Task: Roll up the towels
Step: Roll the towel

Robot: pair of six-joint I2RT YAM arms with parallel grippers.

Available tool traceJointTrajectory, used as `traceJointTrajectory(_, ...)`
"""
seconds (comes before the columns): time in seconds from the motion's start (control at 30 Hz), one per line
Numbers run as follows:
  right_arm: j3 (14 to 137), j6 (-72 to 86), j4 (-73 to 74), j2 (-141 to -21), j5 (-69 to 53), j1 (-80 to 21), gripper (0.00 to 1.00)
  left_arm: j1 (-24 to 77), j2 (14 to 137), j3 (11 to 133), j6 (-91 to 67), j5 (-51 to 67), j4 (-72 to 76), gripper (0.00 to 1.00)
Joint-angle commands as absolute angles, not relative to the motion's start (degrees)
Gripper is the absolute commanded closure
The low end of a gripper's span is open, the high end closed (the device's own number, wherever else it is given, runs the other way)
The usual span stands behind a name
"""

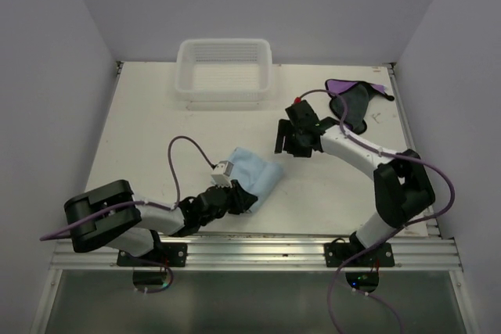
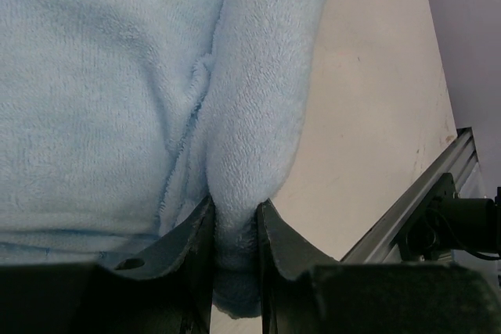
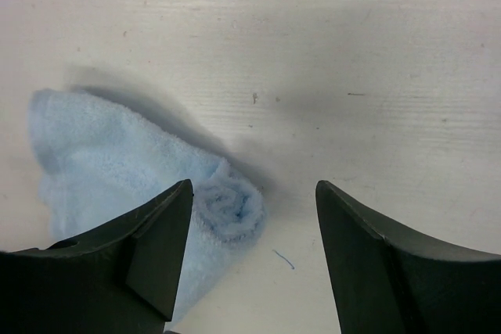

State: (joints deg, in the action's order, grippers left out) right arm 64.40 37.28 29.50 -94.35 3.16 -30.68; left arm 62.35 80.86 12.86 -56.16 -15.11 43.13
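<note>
blue towel (image 1: 257, 175): light blue fluffy cloth, lying near the front middle of the table (image 1: 141, 131)
blue towel state: partly rolled, one edge curling into a tight spiral that is showing end-on in the right wrist view (image 3: 231, 210); the rest is spreading out flat and loose
blue towel grip: a thick fold (image 2: 258, 115) is sitting pinched between the fingers of the left gripper (image 2: 235, 213)
purple towel (image 1: 354, 104): lying at the far right of the table, well apart from the blue one
purple towel state: unrolled and crumpled, dark side mostly facing up, purple showing along the far edge
</note>
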Motion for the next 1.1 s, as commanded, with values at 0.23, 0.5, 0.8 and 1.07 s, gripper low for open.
traceJointTrajectory(0.23, 48.35, 38.49, 15.41, -75.24, 1.07, -30.76, 0.3, 56.35, 81.38, 9.76, -62.84, -6.77, 46.14, 1.0)
traceJointTrajectory(0.5, 34.83, 47.63, 4.14, -67.6, -1.68, -31.55, 0.27, 53.79, 82.97, 10.02, -67.14, -2.46, 46.85, 1.0)
traceJointTrajectory(0.8, 25.94, 52.29, -9.4, -62.22, 1.05, -37.18, 0.21, 51.07, 84.46, 9.75, -71.8, 1.93, 48.78, 1.0)
traceJointTrajectory(1.07, 25.31, 55.37, -15.99, -69.51, 0.88, -39.64, 0.22, 50.8, 85.6, 9.93, -76.02, 2.2, 49.92, 1.0)
